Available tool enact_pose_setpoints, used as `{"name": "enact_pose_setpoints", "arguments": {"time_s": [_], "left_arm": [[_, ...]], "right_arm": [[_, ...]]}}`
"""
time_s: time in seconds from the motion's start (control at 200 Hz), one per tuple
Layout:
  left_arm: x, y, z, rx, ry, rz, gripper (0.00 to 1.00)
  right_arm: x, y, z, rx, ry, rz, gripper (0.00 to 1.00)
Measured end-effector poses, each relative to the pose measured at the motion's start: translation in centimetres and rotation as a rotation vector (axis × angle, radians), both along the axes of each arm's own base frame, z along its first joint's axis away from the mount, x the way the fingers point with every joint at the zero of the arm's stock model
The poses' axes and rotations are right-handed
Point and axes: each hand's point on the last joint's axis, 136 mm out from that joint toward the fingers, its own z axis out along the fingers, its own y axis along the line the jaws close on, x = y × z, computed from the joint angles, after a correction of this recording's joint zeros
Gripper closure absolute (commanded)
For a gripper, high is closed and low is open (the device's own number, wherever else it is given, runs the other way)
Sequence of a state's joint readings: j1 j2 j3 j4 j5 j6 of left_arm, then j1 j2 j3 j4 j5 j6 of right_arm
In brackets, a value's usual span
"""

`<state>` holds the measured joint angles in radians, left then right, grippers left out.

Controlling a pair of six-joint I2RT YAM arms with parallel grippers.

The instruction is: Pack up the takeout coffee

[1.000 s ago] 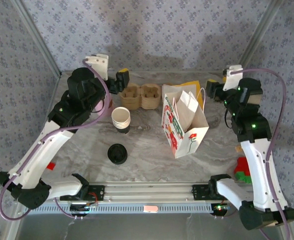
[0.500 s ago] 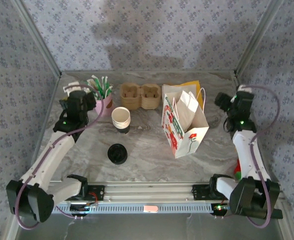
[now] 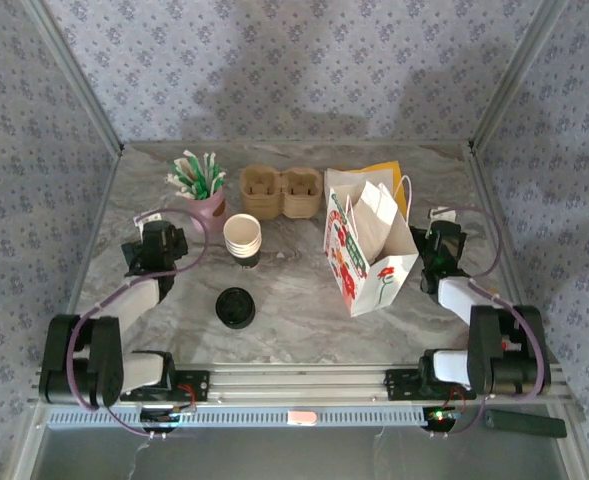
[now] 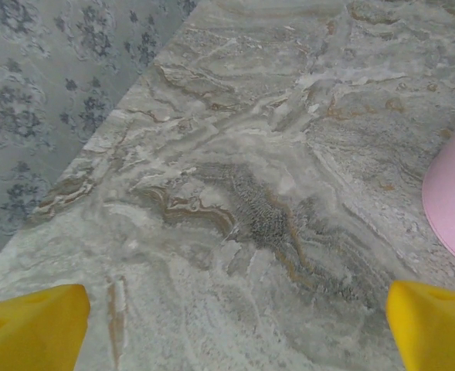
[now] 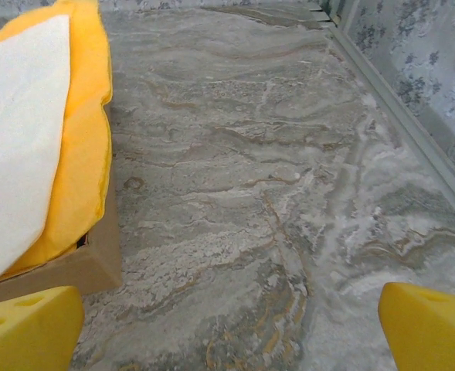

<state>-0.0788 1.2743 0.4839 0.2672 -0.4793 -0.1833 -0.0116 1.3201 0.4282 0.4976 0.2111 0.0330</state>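
Observation:
The takeout coffee point(image 3: 235, 307) shows from above as a black disc, standing on the marble table point(image 3: 294, 300) left of centre. An open white paper bag point(image 3: 369, 250) with red and green print stands to its right. My left gripper point(image 3: 159, 240) sits low at the table's left side, well apart from the coffee. Its yellow fingertips point(image 4: 30, 328) are spread wide over bare marble, so the left gripper point(image 4: 231, 332) is open and empty. My right gripper point(image 3: 442, 240) rests low just right of the bag. The right gripper point(image 5: 229, 328) is also open and empty.
A stack of white-rimmed paper cups point(image 3: 242, 237) stands behind the coffee. A cardboard cup carrier point(image 3: 280, 190) and a pink cup point(image 3: 209, 205) of stirrers sit at the back. A cardboard box of yellow and white napkins point(image 5: 49, 147) lies behind the bag. Patterned walls close three sides.
Both arms have come down from over the back of the table and folded low at its left and right sides. Both grippers have opened wider.

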Motion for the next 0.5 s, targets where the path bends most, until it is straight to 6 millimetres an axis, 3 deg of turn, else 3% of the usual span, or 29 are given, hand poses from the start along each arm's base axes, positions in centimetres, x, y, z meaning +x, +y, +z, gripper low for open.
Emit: {"name": "enact_pose_setpoints", "arguments": {"time_s": [0.245, 0.375, 0.5], "left_arm": [[2.7, -0.2, -3.6, -0.035, 0.049, -0.082, 0.00], [4.1, -0.8, -3.5, -0.063, 0.019, -0.151, 0.00], [5.0, -1.9, -2.5, -0.091, -0.039, -0.236, 0.00]], "right_arm": [[1.5, 2.0, -3.0, -0.032, 0.029, 0.086, 0.00], [1.8, 1.6, -2.2, -0.024, -0.041, 0.085, 0.00], [1.4, 1.4, -3.0, -0.026, -0.038, 0.075, 0.00]]}}
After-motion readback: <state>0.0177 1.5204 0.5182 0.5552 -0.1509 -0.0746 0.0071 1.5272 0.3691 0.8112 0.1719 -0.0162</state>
